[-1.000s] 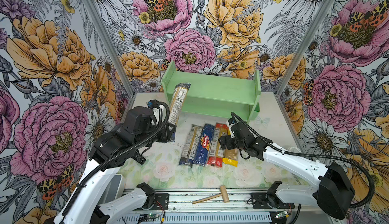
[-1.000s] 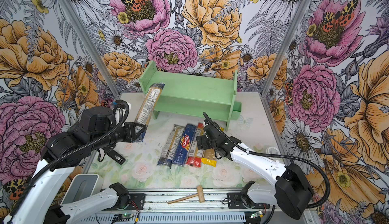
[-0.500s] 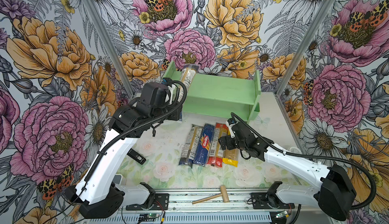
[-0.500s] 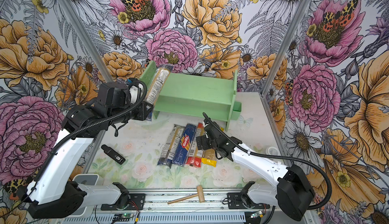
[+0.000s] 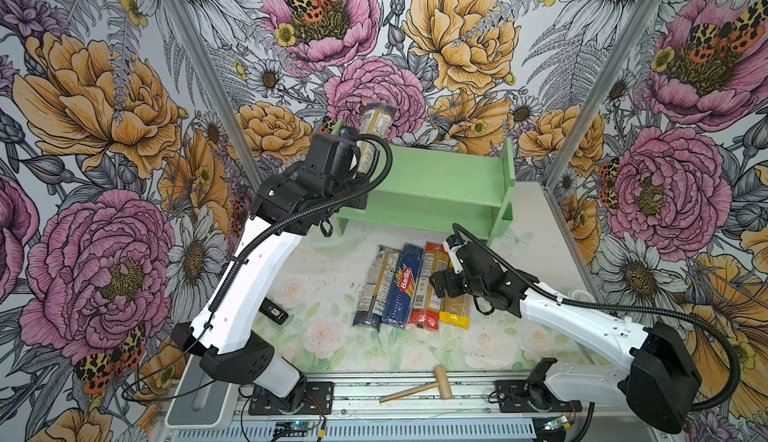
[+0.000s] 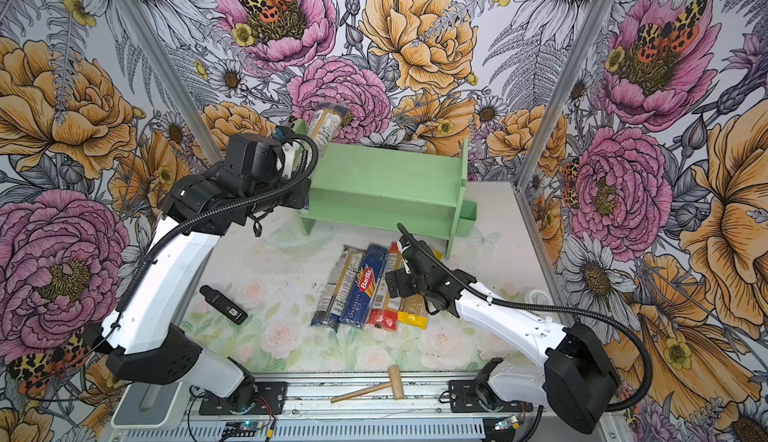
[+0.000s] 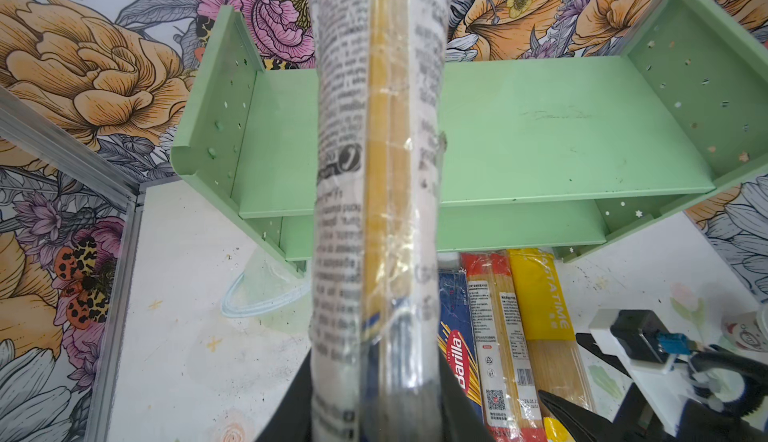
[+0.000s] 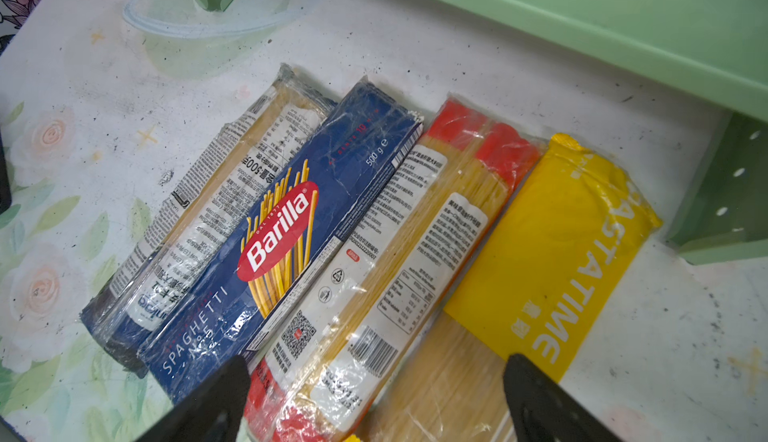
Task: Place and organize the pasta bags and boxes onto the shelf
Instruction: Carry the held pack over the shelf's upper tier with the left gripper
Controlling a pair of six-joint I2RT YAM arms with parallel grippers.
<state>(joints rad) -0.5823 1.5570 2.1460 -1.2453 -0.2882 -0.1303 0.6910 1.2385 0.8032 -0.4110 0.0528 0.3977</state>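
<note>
My left gripper (image 7: 376, 394) is shut on the lower end of a clear blue-ended spaghetti bag (image 5: 375, 128), holding it tilted up over the left end of the mint-green shelf (image 5: 436, 178). Both shelf tiers (image 7: 540, 128) are bare. Side by side on the table in front of the shelf lie a second clear blue-ended bag (image 5: 376, 286), the dark blue Barilla box (image 5: 404, 286), a red-ended bag (image 5: 428, 294) and a yellow bag (image 5: 455, 315). My right gripper (image 8: 374, 386) hangs open just above the red-ended bag (image 8: 395, 261) and yellow bag (image 8: 561, 244).
A small wooden mallet (image 5: 419, 388) lies on the front rail. A black stick-shaped device (image 5: 274, 315) rests on the table by the left arm. A white round lid (image 5: 579, 294) sits at the right edge. A green bin (image 6: 467, 220) hangs on the shelf's right panel.
My left arm has raised the bag from low in front of the shelf up and back over the shelf's left end. The right gripper has stayed open in place.
</note>
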